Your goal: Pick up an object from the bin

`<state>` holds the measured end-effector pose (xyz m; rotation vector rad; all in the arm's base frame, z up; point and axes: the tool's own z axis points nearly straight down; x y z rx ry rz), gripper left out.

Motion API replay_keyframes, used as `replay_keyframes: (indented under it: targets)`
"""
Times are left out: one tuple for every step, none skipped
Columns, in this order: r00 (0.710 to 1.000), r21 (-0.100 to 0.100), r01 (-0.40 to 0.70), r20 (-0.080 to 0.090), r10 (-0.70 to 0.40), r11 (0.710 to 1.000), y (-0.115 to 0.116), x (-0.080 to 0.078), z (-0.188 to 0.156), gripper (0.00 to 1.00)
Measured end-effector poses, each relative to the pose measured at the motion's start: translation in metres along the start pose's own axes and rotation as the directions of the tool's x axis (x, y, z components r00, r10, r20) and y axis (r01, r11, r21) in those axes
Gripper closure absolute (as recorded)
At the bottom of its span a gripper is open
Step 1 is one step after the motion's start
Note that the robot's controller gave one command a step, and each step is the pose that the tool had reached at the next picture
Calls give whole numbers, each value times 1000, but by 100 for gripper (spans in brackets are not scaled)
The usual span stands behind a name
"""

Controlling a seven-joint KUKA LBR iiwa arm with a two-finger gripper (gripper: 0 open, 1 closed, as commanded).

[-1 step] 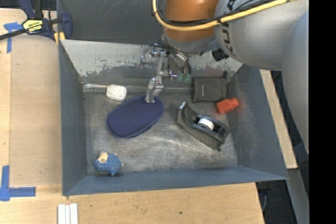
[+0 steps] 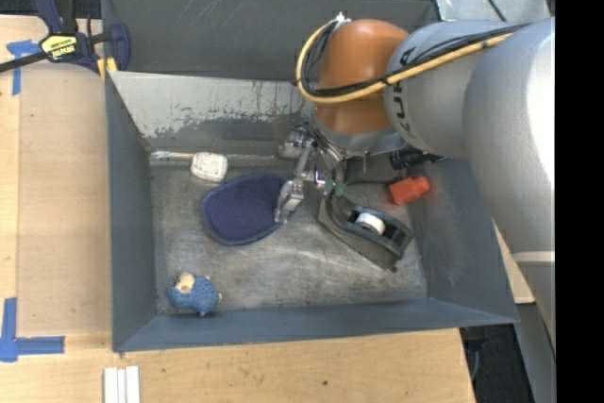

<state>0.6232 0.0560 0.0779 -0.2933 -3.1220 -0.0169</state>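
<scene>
Navy oval pad (image 2: pixel 241 210), lying flat.

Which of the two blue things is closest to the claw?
The flat dark-blue oval pad mid-bin; the claw is at its right edge. The small blue toy lies in the lower-left corner.

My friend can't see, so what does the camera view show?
The robot's end effector is down at the right edge of a round dark blue pad in the grey bin. A tape dispenser, an orange block and a blue toy lie elsewhere.
</scene>
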Motion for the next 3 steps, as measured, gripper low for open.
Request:
replay_keyframes:
  targets:
    - [1000, 2, 4, 9, -4, 1000, 1, -2, -4, 100]
    - [999, 7, -39, 18, 39, 999, -6, 8, -118, 100]
    - [1000, 7, -10, 20, 10, 1000, -3, 12, -205, 100]
